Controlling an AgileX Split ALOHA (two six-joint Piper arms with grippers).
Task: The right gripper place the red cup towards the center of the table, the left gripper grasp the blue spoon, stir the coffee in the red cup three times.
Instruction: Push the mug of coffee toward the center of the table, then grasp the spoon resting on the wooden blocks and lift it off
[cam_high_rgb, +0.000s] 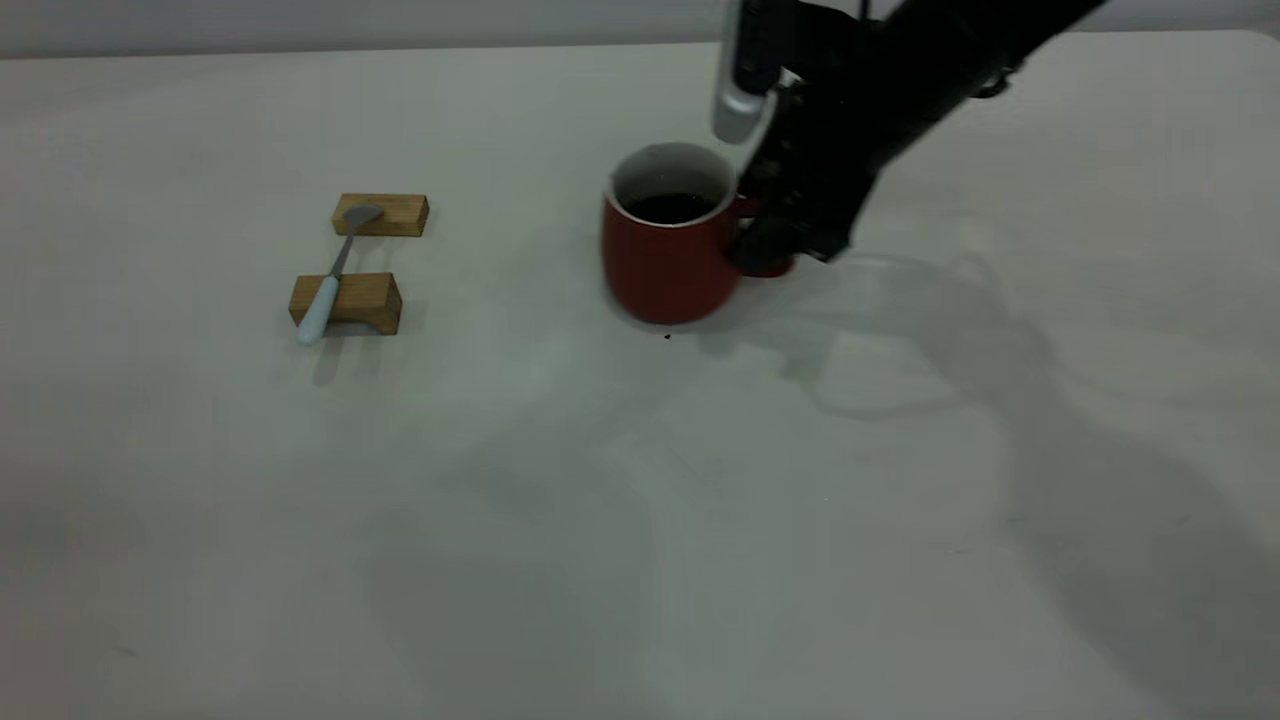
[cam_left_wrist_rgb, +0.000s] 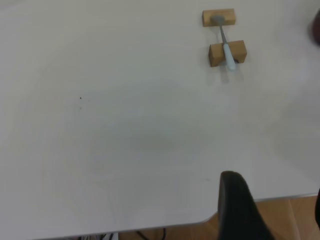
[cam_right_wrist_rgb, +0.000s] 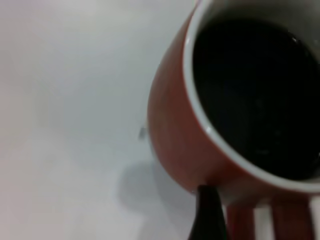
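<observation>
The red cup (cam_high_rgb: 665, 265) stands on the table (cam_high_rgb: 640, 520) a little right of centre, with dark coffee (cam_high_rgb: 670, 207) inside. My right gripper (cam_high_rgb: 765, 250) reaches down from the upper right and is open at the cup's handle. In the right wrist view the cup (cam_right_wrist_rgb: 175, 125) and coffee (cam_right_wrist_rgb: 255, 95) fill the right half of the picture, and one dark finger (cam_right_wrist_rgb: 206, 215) lies against the handle. The blue spoon (cam_high_rgb: 335, 270) rests across two wooden blocks at the left. My left gripper (cam_left_wrist_rgb: 274, 187) hangs open over the table's edge, far from the spoon (cam_left_wrist_rgb: 226, 42).
The two tan blocks (cam_high_rgb: 381, 214) (cam_high_rgb: 350, 300) hold the spoon off the surface. A tiny dark speck (cam_high_rgb: 667, 337) lies just in front of the cup. The table's rounded edge (cam_left_wrist_rgb: 150, 227) and the wooden floor beyond show in the left wrist view.
</observation>
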